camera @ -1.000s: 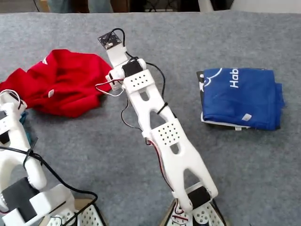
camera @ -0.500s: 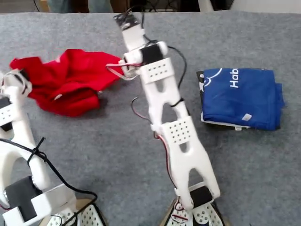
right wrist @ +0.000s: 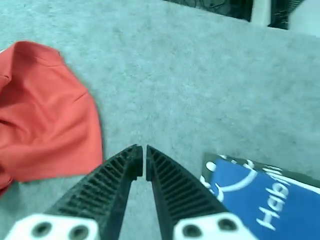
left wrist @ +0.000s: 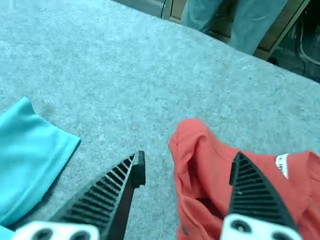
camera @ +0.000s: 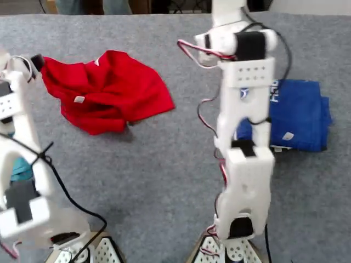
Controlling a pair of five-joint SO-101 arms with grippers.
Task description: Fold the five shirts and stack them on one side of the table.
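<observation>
Left claw point(left wrist: 190, 157) stands wide open at the far left of the bench point(camera: 153, 181), with nothing clamped. A bunched corner of the red shirt point(camera: 109, 90) lies on the cloth between its two fingers, closer to one finger than the other. Right claw point(right wrist: 143, 149) is closed tip to tip and empty. It is held up over bare grey bench between the red shirt and the blue shirt point(camera: 299, 118), touching neither.

Open room is greatest across the middle and near half of the bench, where a broad grey stretch runs between the two arm bases. The far edge of the bench passes just behind the red shirt and the right arm's wrist. The blue shirt sits near the right edge, partly hidden behind the right arm in the high view.

The red shirt lies loose and crumpled, left of centre and toward the far side. Its long axis runs across the bench, from the corner at the left claw out to a rounded hem that points toward the right arm, slanting a little nearer as it goes. The blue shirt is folded into a flat rectangle, with its longer side also running across the bench. A teal shirt point(left wrist: 25, 150) lies flat beside the left claw, apart from the red one, at the left edge.
</observation>
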